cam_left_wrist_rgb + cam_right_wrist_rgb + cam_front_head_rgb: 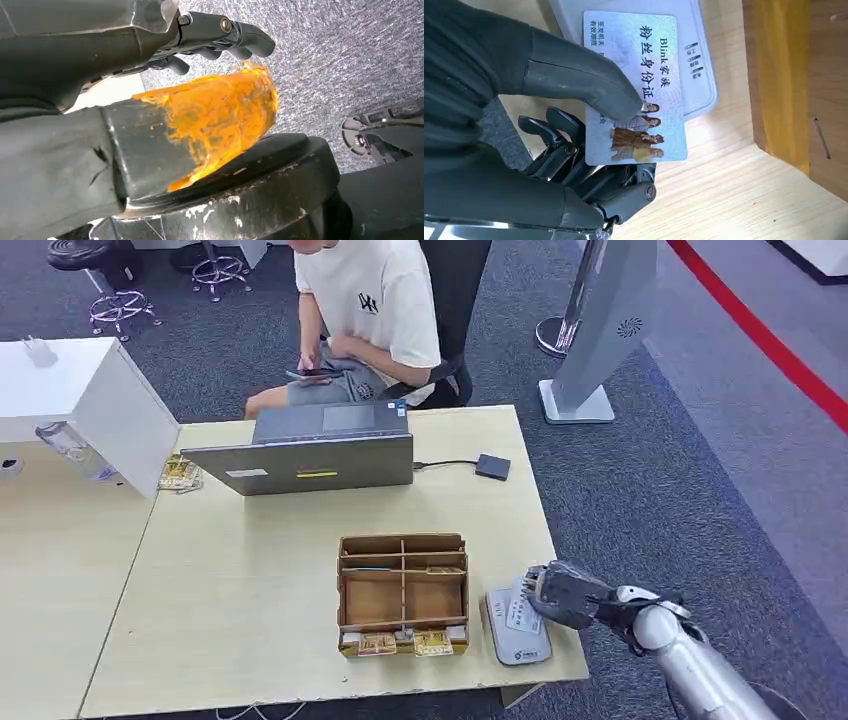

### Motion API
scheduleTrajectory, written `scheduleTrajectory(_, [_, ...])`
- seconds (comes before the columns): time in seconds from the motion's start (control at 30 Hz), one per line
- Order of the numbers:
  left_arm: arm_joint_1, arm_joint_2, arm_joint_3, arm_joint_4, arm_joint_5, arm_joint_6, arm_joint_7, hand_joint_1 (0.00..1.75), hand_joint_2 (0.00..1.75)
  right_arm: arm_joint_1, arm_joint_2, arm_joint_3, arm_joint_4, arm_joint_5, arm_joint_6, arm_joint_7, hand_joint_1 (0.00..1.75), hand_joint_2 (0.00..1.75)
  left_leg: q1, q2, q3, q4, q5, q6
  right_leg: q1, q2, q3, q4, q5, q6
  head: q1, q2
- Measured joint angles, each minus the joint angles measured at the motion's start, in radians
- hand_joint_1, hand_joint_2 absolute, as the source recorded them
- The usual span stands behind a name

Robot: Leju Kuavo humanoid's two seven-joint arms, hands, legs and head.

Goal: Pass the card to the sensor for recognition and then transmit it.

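The pale wooden table (250,580) takes up most of the floor here, with a person (365,310) seated at its far edge behind an open laptop (315,450). Nearer the robot sits a wooden divided box (403,592), and just beside it, at the table's near right corner, lies the flat grey sensor (515,635). The right hand (562,592) reaches in over that sensor with the card (636,85) pinched between its thumb and the dark fingers (554,132) underneath; the card hangs partly over the sensor's face and partly over bare wood. The left hand (220,35) hangs by the robot's body over the carpet, fingers open and holding nothing. My worry is the grip: the thumb reaches only to about the middle of the card, so a tilt could let it slide out, or it could hover off-centre and never read.
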Motion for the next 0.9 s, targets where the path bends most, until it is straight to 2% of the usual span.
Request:
scheduleTrajectory(0.4, [0.000,0.000,0.001,0.000,-0.010,0.000,0.000,0.00,0.00,0.000,0.010,0.000,0.006,0.019,-0.023,0.006,1.75,1.75,0.000,0.000,0.000,0.000,0.000,0.000,0.000,0.000,0.000,0.000,0.000,0.000,0.000,0.000])
scheduleTrajectory(0.6, [0.000,0.000,0.001,0.000,-0.013,0.000,0.000,0.00,0.00,0.004,0.019,-0.005,0.006,0.001,-0.029,-0.011,1.75,1.75,0.000,0.000,0.000,0.000,0.000,0.000,0.000,0.000,0.000,0.000,0.000,0.000,0.000,0.000])
scheduleTrajectory(0.73, [0.000,0.000,0.002,0.000,-0.017,0.001,-0.001,0.00,0.00,0.015,0.050,-0.030,-0.007,-0.017,-0.066,-0.029,1.75,1.75,0.000,0.000,0.000,0.000,0.000,0.000,0.000,0.000,0.000,0.000,0.000,0.000,0.000,0.000])
scheduleTrajectory(0.9, [0.000,-0.004,0.002,0.000,-0.028,0.008,-0.001,0.00,0.00,0.045,0.142,-0.096,-0.093,-0.069,-0.148,-0.069,1.75,1.75,0.001,0.000,0.000,0.000,0.000,0.000,0.000,0.000,0.000,0.000,0.000,0.000,0.000,0.000])
